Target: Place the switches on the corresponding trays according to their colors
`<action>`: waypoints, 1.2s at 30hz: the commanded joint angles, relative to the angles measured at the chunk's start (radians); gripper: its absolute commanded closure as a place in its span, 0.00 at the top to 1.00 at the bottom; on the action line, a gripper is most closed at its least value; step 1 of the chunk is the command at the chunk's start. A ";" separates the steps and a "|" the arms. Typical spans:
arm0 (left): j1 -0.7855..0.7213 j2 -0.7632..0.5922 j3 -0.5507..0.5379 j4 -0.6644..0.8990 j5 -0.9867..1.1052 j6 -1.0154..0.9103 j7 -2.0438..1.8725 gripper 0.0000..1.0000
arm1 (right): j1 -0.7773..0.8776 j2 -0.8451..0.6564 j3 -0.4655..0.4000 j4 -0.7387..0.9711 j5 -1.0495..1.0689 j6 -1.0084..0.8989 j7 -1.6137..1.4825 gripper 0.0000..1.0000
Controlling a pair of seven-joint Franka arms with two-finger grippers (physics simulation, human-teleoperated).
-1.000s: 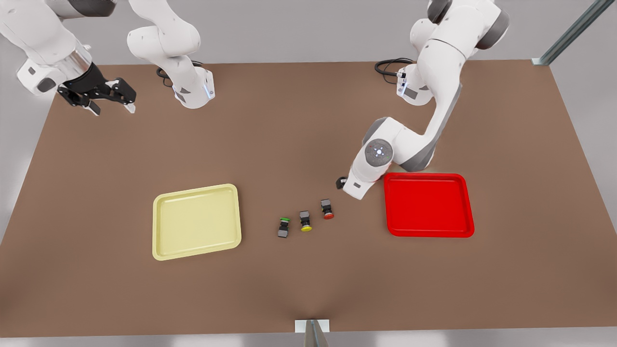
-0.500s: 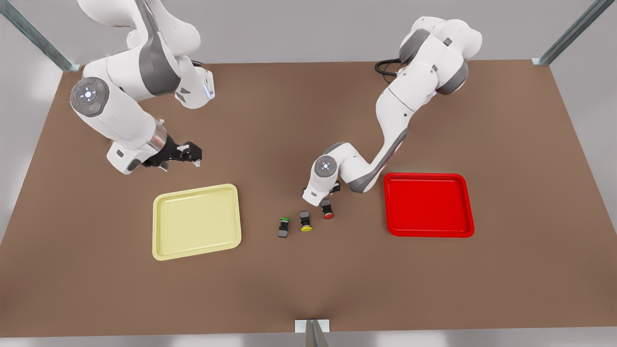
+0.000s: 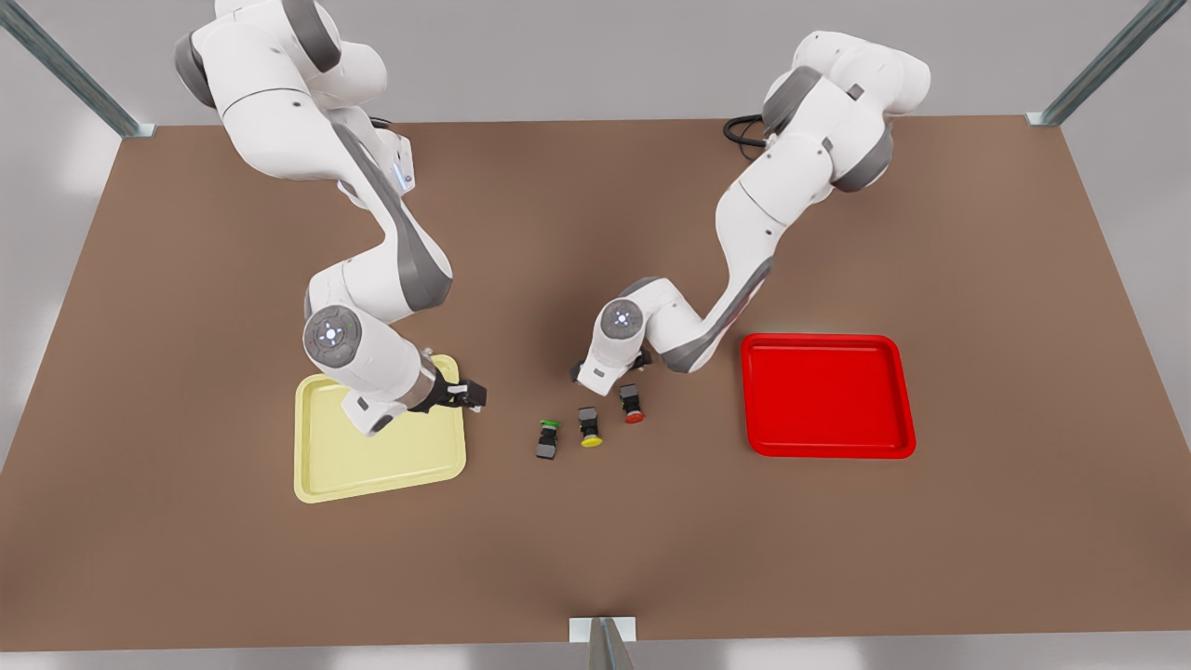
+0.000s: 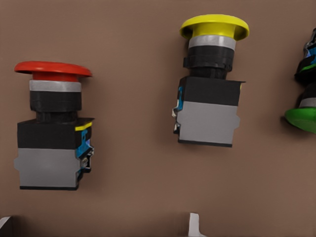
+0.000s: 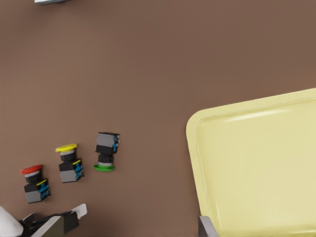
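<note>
Left gripper [image 4: 98, 228]: low over the middle of the tabletop [image 3: 595, 233], just beyond the row of three switches. Open wide; both fingertips [image 4: 195, 224] show well apart in the left wrist view. Holds nothing and touches nothing.

Red-capped switch [image 4: 52, 133]: on its side on the tabletop, just beside the left gripper's opening and closer to one tip than the other. A strip of bare tabletop separates them. In the front view this switch [image 3: 633, 404] is the one of the row nearest the red tray [image 3: 828, 395].

Yellow-capped switch [image 4: 210, 94]: on its side, middle of the row [image 3: 590, 426], apart from its neighbours. Its cap and the red one point toward the tabletop edge at the front view's bottom.

Green-capped switch [image 3: 547, 437]: on its side at the row's end nearest the yellow tray [image 3: 307, 465], cap pointing the opposite way.

Right gripper [image 3: 462, 395]: above the yellow tray's corner that faces the switches, at the tray's far rim. How far it is open I cannot tell. I see nothing held in it. The right wrist view shows that tray corner [image 5: 256, 163] and the three switches off to one side.

Both trays lie flat with no switch in them. The yellow tray is toward the front view's left, the red tray toward its right, and the switches are between them.
</note>
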State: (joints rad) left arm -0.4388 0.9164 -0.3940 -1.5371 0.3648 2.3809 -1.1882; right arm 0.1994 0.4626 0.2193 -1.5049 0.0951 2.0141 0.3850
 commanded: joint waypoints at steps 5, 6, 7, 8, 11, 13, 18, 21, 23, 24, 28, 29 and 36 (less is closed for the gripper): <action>0.002 -0.036 0.004 0.003 0.065 -0.009 -0.004 0.97 | 0.000 0.010 0.000 0.002 0.000 0.006 0.000 1.00; 0.002 -0.042 0.006 0.003 0.066 -0.009 -0.002 0.97 | 0.000 0.011 0.000 0.003 0.000 0.006 0.000 1.00; 0.002 -0.053 0.009 0.003 0.066 -0.009 -0.002 0.97 | 0.000 0.011 0.000 0.005 0.000 0.006 0.000 1.00; 0.003 -0.054 0.011 0.003 0.068 -0.009 0.002 0.97 | 0.000 0.011 0.000 0.006 0.000 0.006 0.000 1.00; 0.011 -0.053 0.014 0.005 0.103 -0.009 0.007 0.97 | 0.000 0.011 0.000 0.008 0.000 0.017 0.000 1.00; 0.012 -0.070 0.014 0.005 0.103 -0.015 0.007 0.97 | 0.000 0.011 0.000 0.008 0.000 0.017 -0.002 1.00; 0.164 -0.336 0.040 -0.051 -0.029 -0.282 0.104 1.00 | 0.000 0.011 0.000 0.008 0.000 0.021 -0.002 1.00; 0.198 -0.404 0.109 -0.121 -0.147 -0.264 0.363 1.00 | 0.000 0.011 0.000 0.003 0.000 0.028 -0.002 1.00; 0.173 -0.309 0.076 -0.116 -0.149 -0.077 0.352 1.00 | 0.000 0.010 0.000 -0.003 -0.002 0.026 -0.002 1.00; 0.154 -0.288 0.076 -0.118 -0.129 -0.074 0.361 1.00 | 0.000 0.008 0.000 -0.008 -0.002 0.026 -0.002 1.00; 0.112 -0.200 0.076 -0.110 0.049 -0.029 0.338 1.00 | 0.000 0.010 0.000 -0.008 -0.018 0.026 -0.002 1.00; 0.106 -0.192 0.076 -0.103 0.045 -0.028 0.338 1.00 | -0.002 0.010 0.000 -0.009 -0.018 0.026 -0.002 1.00; 0.034 -0.142 0.076 -0.023 0.045 -0.029 0.234 1.00 | -0.002 0.001 -0.002 -0.017 -0.026 0.025 -0.002 1.00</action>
State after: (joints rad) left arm -0.4155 0.7817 -0.3175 -1.5525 0.4042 2.3515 -0.9676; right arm 0.1979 0.4633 0.2178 -1.5232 0.0691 2.0387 0.3835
